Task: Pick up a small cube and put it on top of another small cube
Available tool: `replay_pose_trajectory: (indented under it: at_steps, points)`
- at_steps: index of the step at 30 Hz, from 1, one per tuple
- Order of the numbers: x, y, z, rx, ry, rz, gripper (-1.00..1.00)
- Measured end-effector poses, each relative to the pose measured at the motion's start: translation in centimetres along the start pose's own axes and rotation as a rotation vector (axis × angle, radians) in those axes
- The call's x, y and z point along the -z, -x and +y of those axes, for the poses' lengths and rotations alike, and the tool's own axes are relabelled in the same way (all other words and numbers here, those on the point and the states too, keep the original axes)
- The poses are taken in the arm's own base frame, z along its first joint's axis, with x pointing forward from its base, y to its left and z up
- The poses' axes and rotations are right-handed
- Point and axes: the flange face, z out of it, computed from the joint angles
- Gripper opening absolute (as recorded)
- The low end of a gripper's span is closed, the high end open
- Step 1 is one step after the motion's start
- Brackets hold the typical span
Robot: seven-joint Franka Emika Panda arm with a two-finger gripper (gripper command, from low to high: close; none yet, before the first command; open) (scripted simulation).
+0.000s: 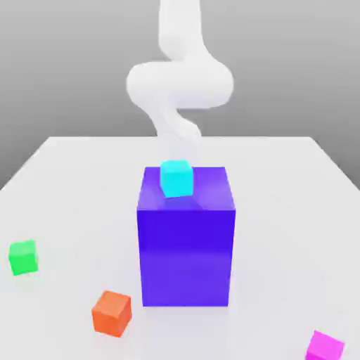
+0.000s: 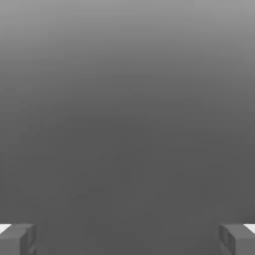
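cyan cube (image 1: 176,178) upright atop blue block (image 1: 186,242)

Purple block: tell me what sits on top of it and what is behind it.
On the purple block sits a small cyan cube, near the top face's middle. Behind both rises the white robot arm; the block and cube cover its lower part.

glossy purple block (image 1: 185,260) — matt white table (image 1: 295,211)

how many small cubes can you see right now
4: cyan cube atop the big purple block; green cube, orange cube and magenta cube on the table. The block may hide others.
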Motion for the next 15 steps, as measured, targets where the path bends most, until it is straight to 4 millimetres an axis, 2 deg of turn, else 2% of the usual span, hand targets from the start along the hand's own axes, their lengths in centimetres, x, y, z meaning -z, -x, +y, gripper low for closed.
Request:
replay_pose_trajectory:
  at_steps: [7, 11, 15]
  points:
    - [-12.0, 3.1, -3.0, 0.203, 0.075, -0.16, 0.0]
    - [-18.6, 6.1, -4.1, 0.319, 0.11, -0.252, 0.0]
    - [-25.0, 10.0, -4.5, 0.436, 0.14, -0.347, 0.0]
